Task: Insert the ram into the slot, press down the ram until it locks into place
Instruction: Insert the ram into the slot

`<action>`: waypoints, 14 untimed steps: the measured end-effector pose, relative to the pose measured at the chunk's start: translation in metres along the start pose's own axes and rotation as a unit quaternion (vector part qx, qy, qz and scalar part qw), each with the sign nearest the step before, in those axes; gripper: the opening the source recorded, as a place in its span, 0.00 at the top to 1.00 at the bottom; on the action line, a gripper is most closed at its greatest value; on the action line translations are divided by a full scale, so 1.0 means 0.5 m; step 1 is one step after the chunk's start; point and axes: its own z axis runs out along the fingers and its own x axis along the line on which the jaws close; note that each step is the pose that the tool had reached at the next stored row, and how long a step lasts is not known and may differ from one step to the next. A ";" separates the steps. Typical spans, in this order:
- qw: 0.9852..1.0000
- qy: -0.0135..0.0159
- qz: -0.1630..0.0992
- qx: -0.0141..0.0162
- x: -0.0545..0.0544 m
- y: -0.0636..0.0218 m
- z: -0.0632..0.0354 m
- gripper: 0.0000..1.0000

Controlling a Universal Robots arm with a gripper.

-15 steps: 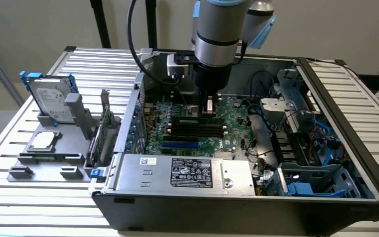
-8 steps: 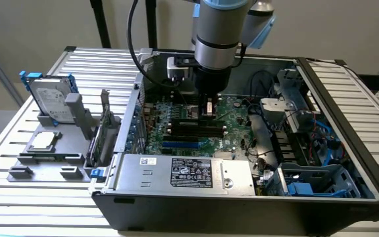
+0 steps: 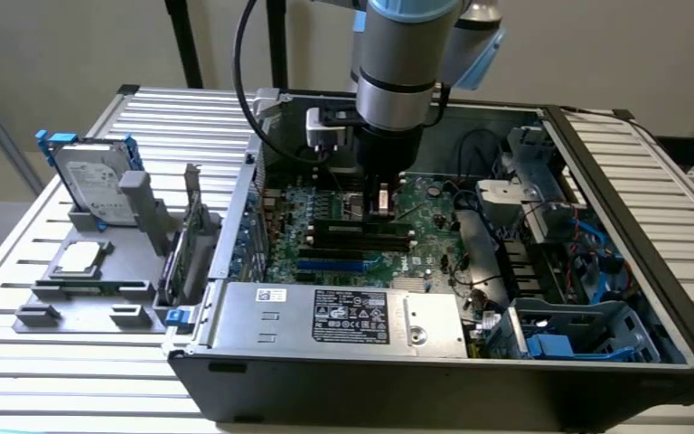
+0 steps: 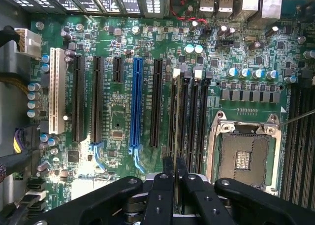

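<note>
**A:** What does the outside camera give, starting at the exterior view's left?

**B:** A grey tray [image 3: 70, 303] on the slatted table [image 3: 33, 362], carrying one hard drive [image 3: 88, 176]. Then comes the open computer case [image 3: 444, 389]. One arm [image 3: 401, 54] hangs into it, with the gripper [image 3: 381, 201] low over the motherboard [image 3: 323, 212]. Cables [image 3: 582, 240] crowd the exterior view's right.

**A:** And the wrist camera?

**B:** It shows what the arm hides from outside. The fingers [image 4: 160, 195] are pinched narrow on the ram [image 4: 176, 116], seen edge-on. It lines up with the slot [image 4: 172, 112], the outermost in a bank of four black sockets. I can't tell whether the ram touches it.

**A:** Is there room to move?

**B:** Not much. A long black expansion slot [image 4: 156, 102] runs just beside it. On the other side are the three remaining sockets, then the CPU socket [image 4: 243, 156].

**A:** Counts?

**B:** One ram, four sockets in that bank, one blue slot [image 4: 137, 104] and one white slot [image 4: 56, 89].
</note>
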 end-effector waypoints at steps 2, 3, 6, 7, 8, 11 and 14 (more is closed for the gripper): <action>1.000 0.000 0.000 0.000 0.000 0.000 0.001 0.87; 1.000 0.001 0.000 0.000 0.000 0.000 0.002 0.87; 1.000 0.001 0.000 0.000 0.000 0.000 0.003 0.87; 1.000 0.001 0.000 0.000 0.000 0.000 0.003 0.87; 1.000 0.001 0.000 0.000 0.000 0.000 0.003 0.87; 1.000 0.001 0.000 0.000 0.000 -0.001 0.005 0.87; 1.000 0.001 0.000 0.000 0.000 -0.002 0.006 0.87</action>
